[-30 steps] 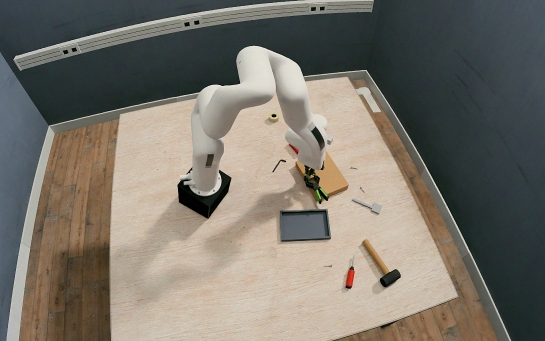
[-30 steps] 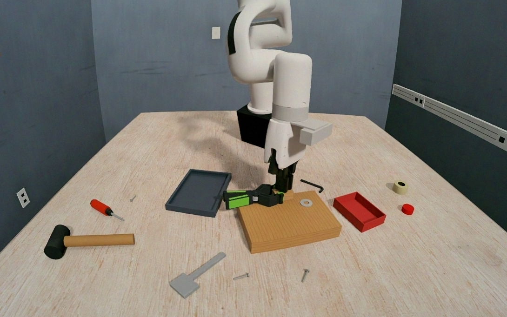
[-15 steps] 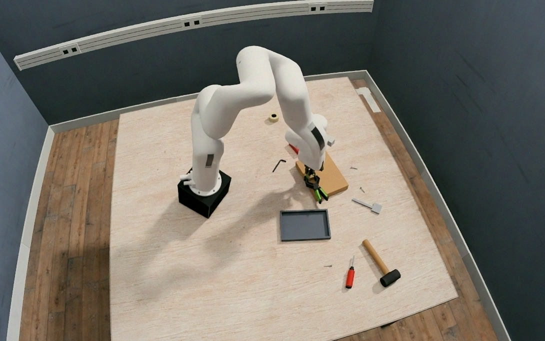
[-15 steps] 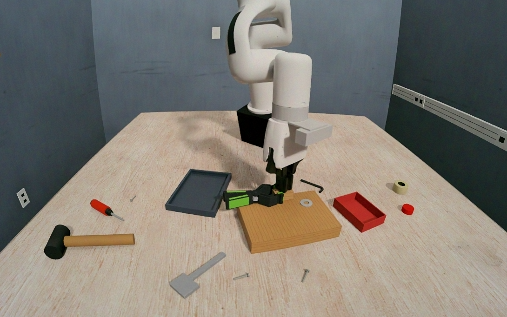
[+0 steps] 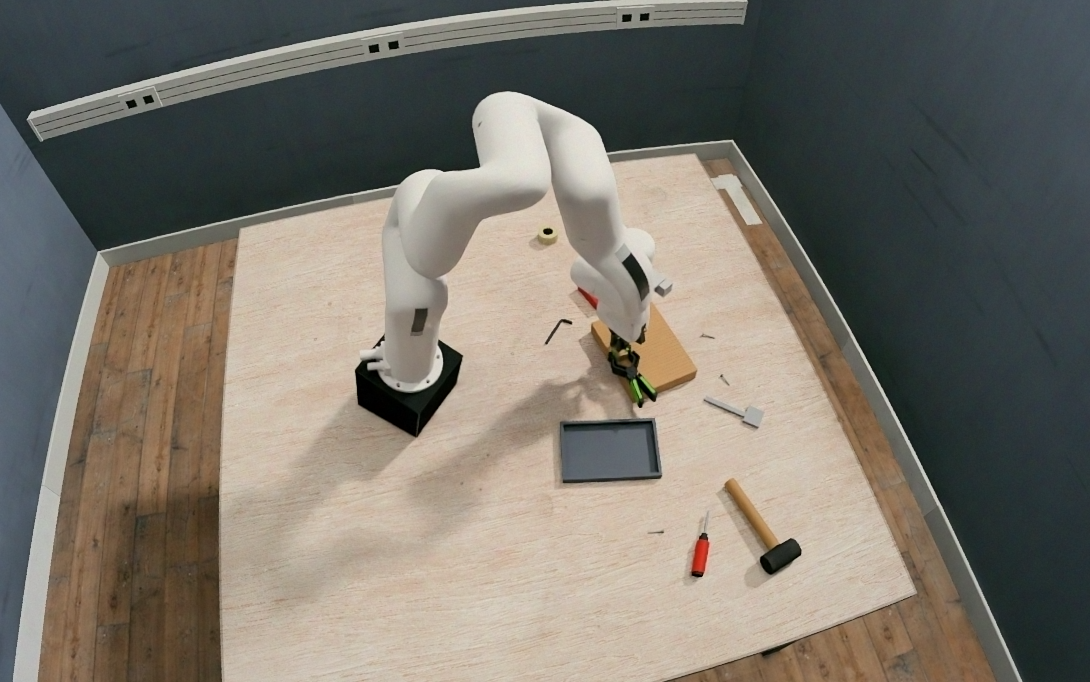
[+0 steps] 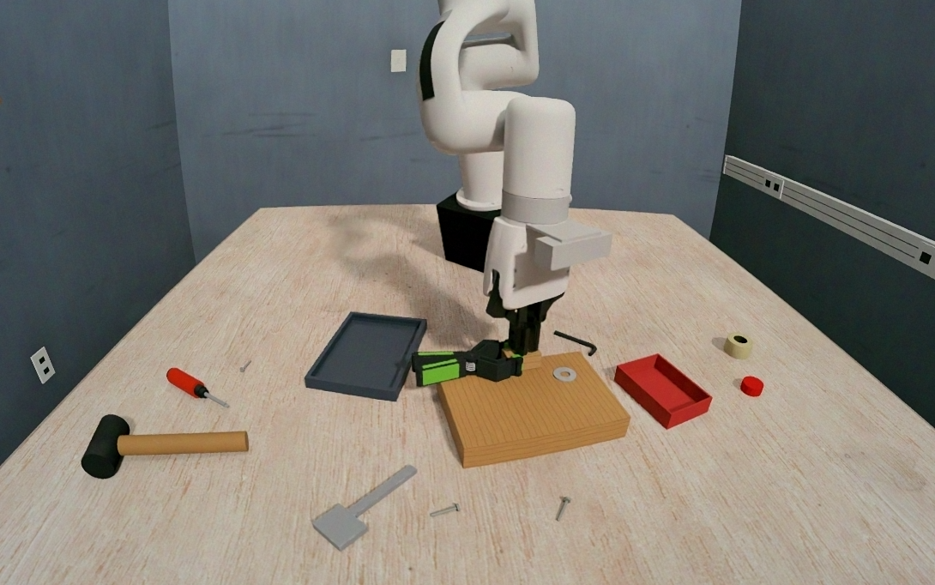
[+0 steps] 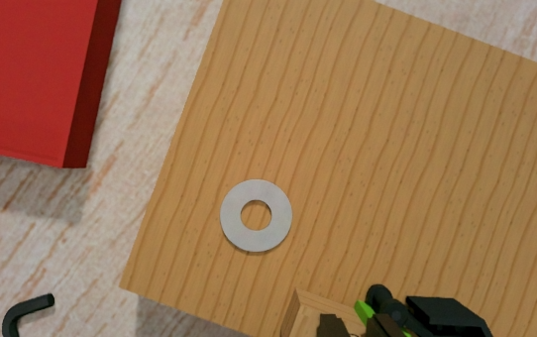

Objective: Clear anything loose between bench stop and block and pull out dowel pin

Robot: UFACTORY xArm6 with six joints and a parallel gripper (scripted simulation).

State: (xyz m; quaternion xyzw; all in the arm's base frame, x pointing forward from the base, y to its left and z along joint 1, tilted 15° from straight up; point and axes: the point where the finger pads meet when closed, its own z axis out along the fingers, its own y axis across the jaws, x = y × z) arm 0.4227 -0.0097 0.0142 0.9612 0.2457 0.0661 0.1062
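The wooden bench board (image 5: 671,361) (image 6: 537,420) (image 7: 372,124) lies on the table. The small wooden block (image 6: 530,359) (image 7: 304,314) sits at the board's back corner. The black and green spring clamp (image 5: 636,383) (image 6: 451,365) (image 7: 436,312) grips it from the side. My gripper (image 5: 620,347) (image 6: 518,343) points straight down onto the block and is shut on the dowel pin, which my fingers hide. A grey washer (image 6: 565,373) (image 7: 256,215) lies flat on the open board, apart from the block. I cannot make out the bench stop.
A red tray (image 6: 661,389) (image 7: 45,74) lies right of the board and a grey tray (image 5: 609,450) (image 6: 365,355) lies left. A hex key (image 5: 557,328) (image 6: 576,341) (image 7: 25,309) lies behind the board. A hammer (image 6: 158,443), a screwdriver (image 6: 190,382), a grey scraper (image 6: 358,510), a tape roll (image 6: 738,345) and loose screws are scattered about.
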